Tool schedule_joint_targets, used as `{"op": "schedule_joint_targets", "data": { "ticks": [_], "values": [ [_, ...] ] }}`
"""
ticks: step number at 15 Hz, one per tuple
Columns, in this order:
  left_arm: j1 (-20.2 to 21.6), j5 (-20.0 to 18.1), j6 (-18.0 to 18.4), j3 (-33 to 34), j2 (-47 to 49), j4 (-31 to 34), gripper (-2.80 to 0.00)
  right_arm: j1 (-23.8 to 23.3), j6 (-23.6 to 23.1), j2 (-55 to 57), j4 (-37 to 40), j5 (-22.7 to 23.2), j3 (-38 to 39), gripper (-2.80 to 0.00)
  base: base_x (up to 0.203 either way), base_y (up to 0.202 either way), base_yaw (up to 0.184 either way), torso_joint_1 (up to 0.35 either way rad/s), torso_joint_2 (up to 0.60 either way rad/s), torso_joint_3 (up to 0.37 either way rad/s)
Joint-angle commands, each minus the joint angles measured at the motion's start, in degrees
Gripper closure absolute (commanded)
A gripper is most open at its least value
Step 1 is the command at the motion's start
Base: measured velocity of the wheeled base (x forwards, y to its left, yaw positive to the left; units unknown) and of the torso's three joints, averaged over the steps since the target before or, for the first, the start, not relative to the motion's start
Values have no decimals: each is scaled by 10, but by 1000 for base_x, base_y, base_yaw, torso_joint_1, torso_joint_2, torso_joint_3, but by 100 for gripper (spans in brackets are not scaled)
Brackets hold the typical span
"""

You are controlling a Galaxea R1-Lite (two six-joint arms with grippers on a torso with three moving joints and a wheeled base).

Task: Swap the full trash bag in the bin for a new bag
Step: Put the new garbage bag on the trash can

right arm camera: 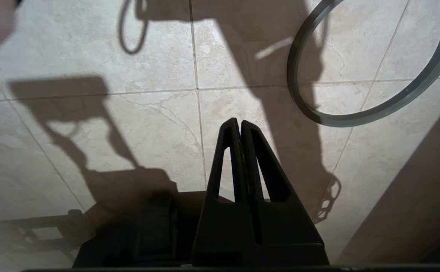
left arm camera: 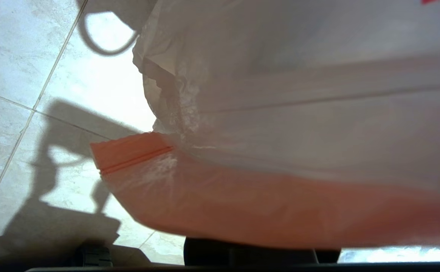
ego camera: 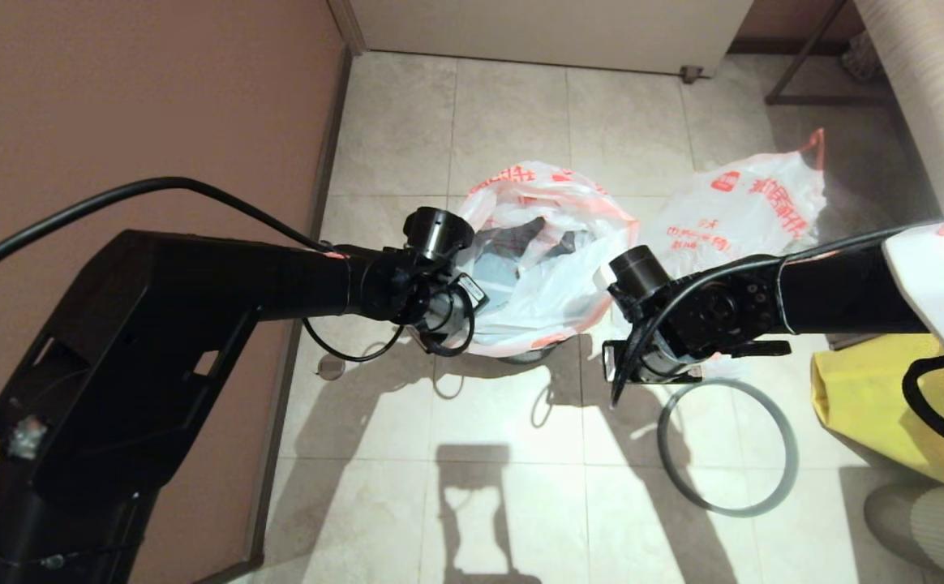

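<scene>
The full trash bag (ego camera: 549, 268) lines the bin, its mouth open and its red-edged rim folded down over the outside. Only a sliver of the bin (ego camera: 530, 355) shows under that rim. My left gripper (ego camera: 446, 334) sits at the bag's left side, shut on the red hem (left arm camera: 242, 204), which hides the fingers in the left wrist view. The new bag (ego camera: 744, 211) lies spread out on the floor to the back right, one handle sticking up. My right gripper (right arm camera: 239, 124) hangs shut and empty over bare tiles, right of the bin. The grey ring (ego camera: 661, 442) (right arm camera: 356, 121) lies flat on the floor beside it.
A brown wall (ego camera: 131, 97) runs close along the left. A big yellow bag (ego camera: 869, 397) and striped upholstery (ego camera: 926, 89) crowd the right. A white cabinet (ego camera: 553, 32) closes the back. Bare tiles (ego camera: 480, 454) lie in front of the bin.
</scene>
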Motion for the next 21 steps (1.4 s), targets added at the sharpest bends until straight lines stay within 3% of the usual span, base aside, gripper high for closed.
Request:
{"op": "schedule_joint_targets", "data": {
  "ticks": [1, 9, 18, 21],
  "values": [
    [0, 1, -4, -1, 2, 1, 0, -1, 2, 15, 1, -1, -1, 0, 0, 0, 0, 0, 0, 0],
    [0, 7, -4, 37, -7, -3, 0, 18, 4, -62, 6, -4, 20, 0, 0, 0, 0, 0, 0, 0],
    [3, 11, -3, 25, -11, -2, 0, 20, -7, -78, 1, -3, 13, 0, 0, 0, 0, 0, 0, 0],
    [-4, 10, -3, 26, -13, -1, 0, 20, 22, -74, -28, -3, 3, 0, 0, 0, 0, 0, 0, 0]
  ]
}}
